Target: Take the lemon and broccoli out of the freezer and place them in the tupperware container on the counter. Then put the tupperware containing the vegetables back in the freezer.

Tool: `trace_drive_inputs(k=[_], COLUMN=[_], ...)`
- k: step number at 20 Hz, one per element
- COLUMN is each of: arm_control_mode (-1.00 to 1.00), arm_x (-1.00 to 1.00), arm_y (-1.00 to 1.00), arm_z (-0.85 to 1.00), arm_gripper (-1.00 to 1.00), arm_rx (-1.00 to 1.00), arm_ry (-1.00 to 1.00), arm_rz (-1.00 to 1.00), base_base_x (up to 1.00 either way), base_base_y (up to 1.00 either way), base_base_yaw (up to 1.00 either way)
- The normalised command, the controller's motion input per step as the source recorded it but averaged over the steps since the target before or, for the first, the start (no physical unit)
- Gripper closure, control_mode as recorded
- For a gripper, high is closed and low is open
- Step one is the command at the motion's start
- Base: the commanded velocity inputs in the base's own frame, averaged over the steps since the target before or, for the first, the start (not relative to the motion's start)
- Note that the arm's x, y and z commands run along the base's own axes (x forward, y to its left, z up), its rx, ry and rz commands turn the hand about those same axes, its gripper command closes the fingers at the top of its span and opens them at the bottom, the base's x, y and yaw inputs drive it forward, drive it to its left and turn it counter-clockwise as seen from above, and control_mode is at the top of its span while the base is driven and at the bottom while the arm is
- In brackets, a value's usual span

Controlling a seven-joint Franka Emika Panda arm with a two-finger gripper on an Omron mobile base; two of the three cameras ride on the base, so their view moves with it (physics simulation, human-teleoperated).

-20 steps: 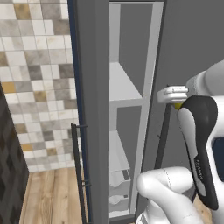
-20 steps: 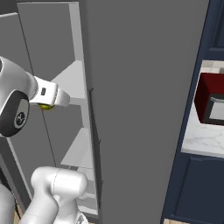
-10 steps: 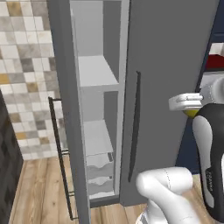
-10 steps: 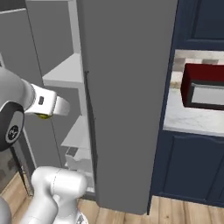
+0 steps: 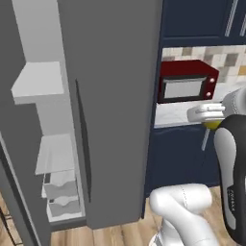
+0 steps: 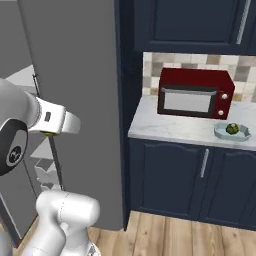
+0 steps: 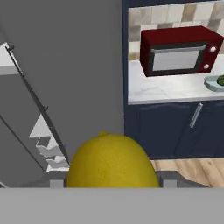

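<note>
We are carrying the lemon (image 7: 113, 161) from the freezer (image 5: 113, 96) toward the tupperware container (image 6: 232, 132) on the surface (image 6: 175, 127).

On the left, the freezer is standing open, its white shelves and lower drawers exposed, because the filled container has to go back in there later. In the middle, our tool (image 7: 109, 181) is gripping the lemon between its jaws, keeping the fruit clear of everything while we are turning toward the kitchen run. The arm is reaching forward at about the height of the surface, hand roughly level and pointing at the grey door left of the red microwave (image 6: 195, 93). On the right, the broccoli (image 6: 231, 128) is already sitting in the tupperware container, just beside the microwave.
</note>
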Motion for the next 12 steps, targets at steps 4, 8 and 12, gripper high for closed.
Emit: trace_drive_inputs(k=[4, 8, 12], arm_control_mode=[1.00, 1.00, 1.00], arm_x=[0.00, 0.00, 0.00], arm_y=[0.00, 0.00, 0.00], arm_z=[0.00, 0.00, 0.00], arm_gripper=[1.00, 1.00, 1.00], arm_rx=[0.00, 0.00, 0.00], arm_ry=[0.00, 0.00, 0.00], arm_rz=[0.00, 0.00, 0.00], base_base_x=[0.00, 0.03, 0.26], base_base_y=[-1.00, -1.00, -1.00], base_base_yaw=[0.00, 0.00, 0.00])
